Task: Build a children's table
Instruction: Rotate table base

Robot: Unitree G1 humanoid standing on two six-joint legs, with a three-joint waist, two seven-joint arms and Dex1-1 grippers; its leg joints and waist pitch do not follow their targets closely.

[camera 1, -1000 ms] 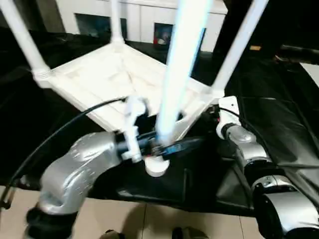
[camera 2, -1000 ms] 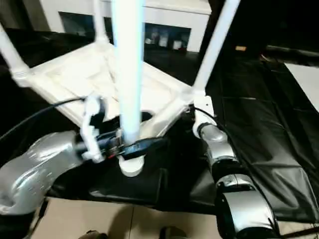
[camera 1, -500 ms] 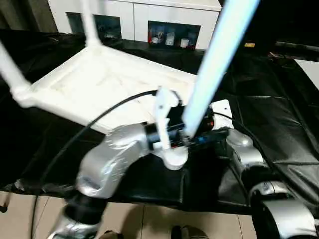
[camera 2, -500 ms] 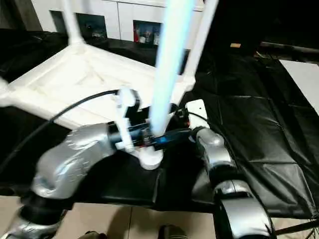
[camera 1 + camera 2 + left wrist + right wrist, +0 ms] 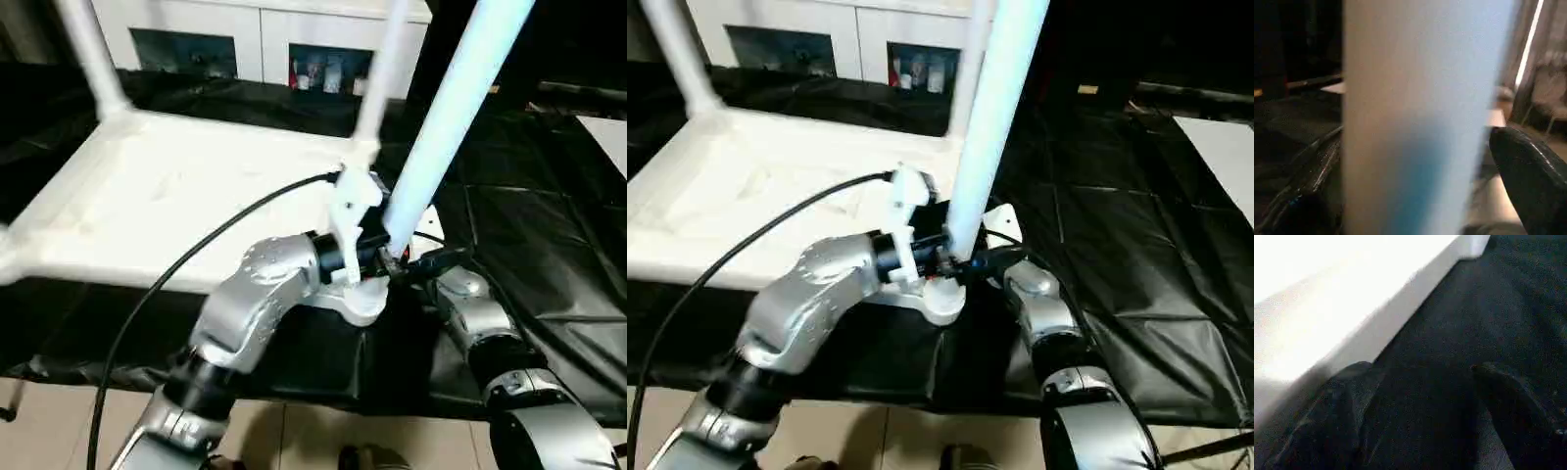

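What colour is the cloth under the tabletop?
Black; the cloth shows best in the right eye view, under the tabletop.

leg (image 5: 1420,117): a wide white tube, close to the camera, upright | left gripper (image 5: 1415,196): black fingers (image 5: 1528,171) on both its sides; gripping it

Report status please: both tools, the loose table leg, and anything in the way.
Left tool shut on loose leg, tilted. Right tool open, empty, over black cover beside tabletop. Nothing seen blocking.
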